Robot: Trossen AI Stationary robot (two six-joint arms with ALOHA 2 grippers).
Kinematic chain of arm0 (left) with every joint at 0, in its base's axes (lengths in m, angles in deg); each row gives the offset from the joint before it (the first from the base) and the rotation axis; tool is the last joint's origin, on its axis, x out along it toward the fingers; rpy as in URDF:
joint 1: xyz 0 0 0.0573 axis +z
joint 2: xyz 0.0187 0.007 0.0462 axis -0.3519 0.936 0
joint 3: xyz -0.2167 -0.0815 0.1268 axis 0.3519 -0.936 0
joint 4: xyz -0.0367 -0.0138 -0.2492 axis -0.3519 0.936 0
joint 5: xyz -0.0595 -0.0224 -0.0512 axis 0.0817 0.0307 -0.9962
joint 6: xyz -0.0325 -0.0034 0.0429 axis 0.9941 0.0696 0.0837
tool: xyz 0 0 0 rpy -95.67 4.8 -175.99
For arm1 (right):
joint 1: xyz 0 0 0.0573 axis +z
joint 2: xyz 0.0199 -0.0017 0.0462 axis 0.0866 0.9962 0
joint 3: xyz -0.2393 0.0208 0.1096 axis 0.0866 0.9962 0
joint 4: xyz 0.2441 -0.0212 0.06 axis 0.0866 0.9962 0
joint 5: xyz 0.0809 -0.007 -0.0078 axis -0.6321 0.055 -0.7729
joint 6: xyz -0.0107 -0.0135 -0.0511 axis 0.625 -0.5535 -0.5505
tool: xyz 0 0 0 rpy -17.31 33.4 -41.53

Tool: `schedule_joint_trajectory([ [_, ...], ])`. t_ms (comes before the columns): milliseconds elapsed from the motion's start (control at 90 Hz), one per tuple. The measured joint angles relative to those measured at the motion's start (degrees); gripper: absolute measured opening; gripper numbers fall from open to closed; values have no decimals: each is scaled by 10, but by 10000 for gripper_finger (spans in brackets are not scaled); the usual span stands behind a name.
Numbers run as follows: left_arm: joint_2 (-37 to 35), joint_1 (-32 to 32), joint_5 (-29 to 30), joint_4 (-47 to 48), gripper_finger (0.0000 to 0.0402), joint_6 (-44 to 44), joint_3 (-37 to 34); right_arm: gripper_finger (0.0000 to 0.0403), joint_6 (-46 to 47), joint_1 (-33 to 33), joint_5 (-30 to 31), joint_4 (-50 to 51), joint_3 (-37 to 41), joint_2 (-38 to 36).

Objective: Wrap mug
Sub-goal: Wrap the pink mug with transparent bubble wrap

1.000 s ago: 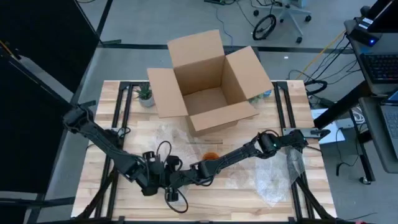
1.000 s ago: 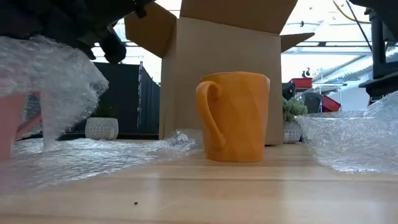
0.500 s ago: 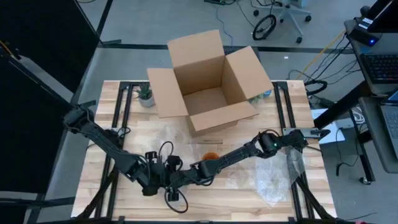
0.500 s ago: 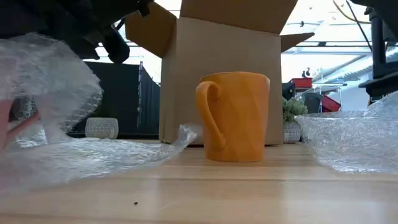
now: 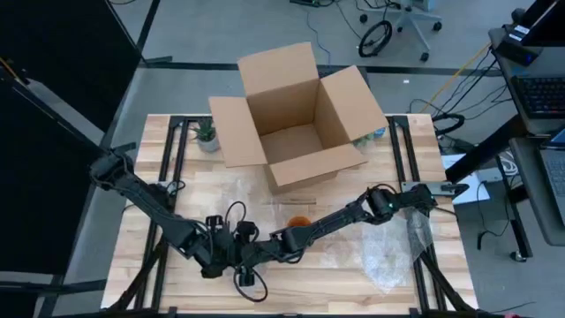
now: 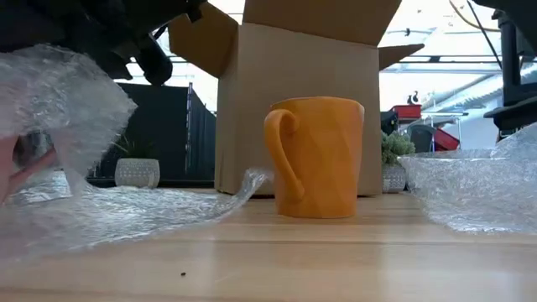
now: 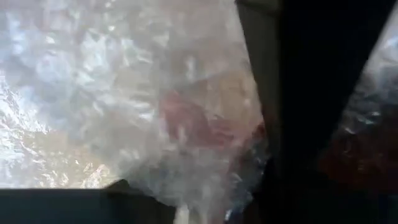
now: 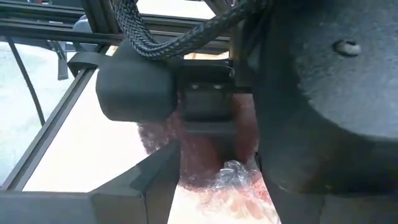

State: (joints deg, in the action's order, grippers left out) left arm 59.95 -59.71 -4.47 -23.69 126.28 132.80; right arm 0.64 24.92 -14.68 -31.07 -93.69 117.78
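The orange mug [image 6: 317, 157] stands upright on the desk [image 6: 352, 260], in front of the open cardboard box [image 5: 296, 115]. A bubble wrap sheet [image 6: 126, 210] lies beside it, one edge lifted at the low view's left. Both tools meet near the desk's front edge: left tool [image 5: 240, 252], right tool [image 5: 281, 243]. Whether either is clenched on the wrap cannot be told. If the lifted edge is pulled hard, the mug could be dragged or tipped, or the wrap could slip free. Both wrist views are largely blocked.
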Motion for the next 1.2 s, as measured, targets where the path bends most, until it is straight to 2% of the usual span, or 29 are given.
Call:
schedule_joint_trajectory([
  [156, -31, 1, -8, 33, 281, 0, 17, 205, -13, -1, -1, -3, -1, 0],
  [300, -76, 2, -9, 33, 310, 0, 23, 205, -16, 0, -1, -3, -1, 0],
  [644, -168, 2, 0, 57, 314, -8, 24, 205, -5, 0, 3, -3, -1, 0],
  [789, -208, 1, 3, 98, 314, 22, 25, 205, -4, 0, 4, -3, 0, 0],
  [944, -242, -1, 5, 101, 315, 40, 26, 205, -3, 0, 4, -3, 0, 0],
  [1078, -248, -22, 4, 95, 315, 89, 25, 205, -3, 0, 4, -3, 0, 0],
  [1200, -222, -50, 10, 93, 315, 140, 18, 205, -3, 0, 3, -3, 0, 0],
])
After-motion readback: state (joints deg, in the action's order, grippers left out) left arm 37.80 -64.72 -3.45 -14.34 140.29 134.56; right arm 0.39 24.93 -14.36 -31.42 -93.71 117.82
